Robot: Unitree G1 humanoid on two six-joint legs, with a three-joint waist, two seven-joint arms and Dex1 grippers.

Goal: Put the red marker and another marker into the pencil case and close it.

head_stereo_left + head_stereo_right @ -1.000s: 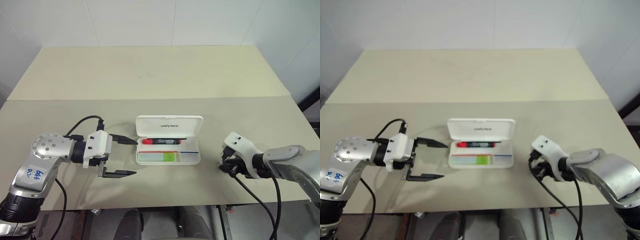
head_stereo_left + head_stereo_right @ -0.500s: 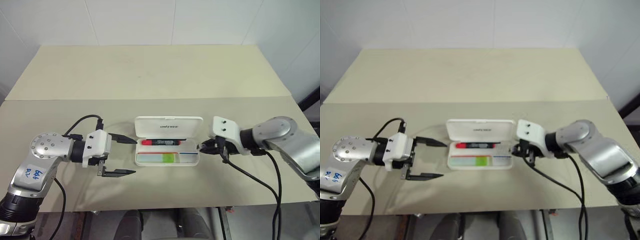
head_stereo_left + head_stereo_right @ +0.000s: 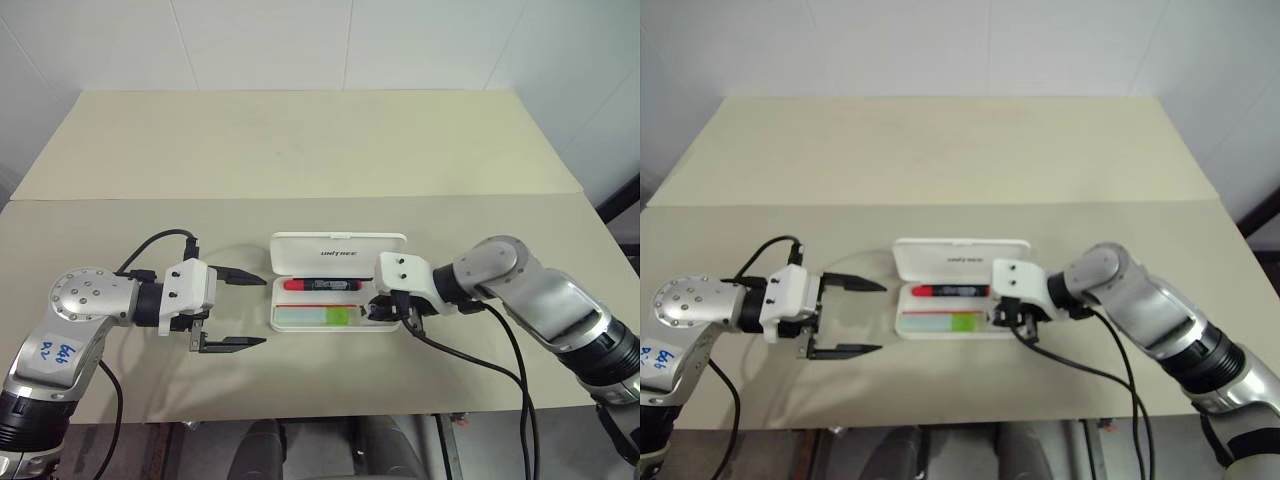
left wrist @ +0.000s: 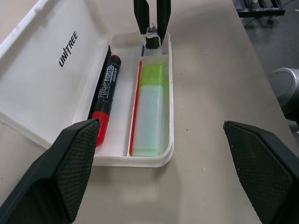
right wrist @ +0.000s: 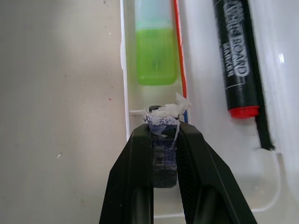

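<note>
The case (image 3: 337, 290) is lying open at the centre of the head view, its long axis running across the frame, with the lid (image 3: 338, 249) folded back toward the upper side. Both markers are already sitting inside, parallel to that axis: the red marker (image 3: 322, 284) in the farther compartment, just under the lid hinge, and the green marker (image 3: 326, 316) in the nearer one. So what remains is judged to be the closing.

The right gripper (image 3: 378, 310) is hanging over the right end of the tray, fingers pressed together on a small dark object with torn tape (image 5: 164, 140), tips pointing along the case toward frame left. The left gripper (image 3: 243, 310) is waiting just off the case's left end, fingers spread wide and holding nothing.

The lid lies above both grippers in the frame, and each would need to get behind its far edge to swing it down. The right gripper is closer to the case.
</note>
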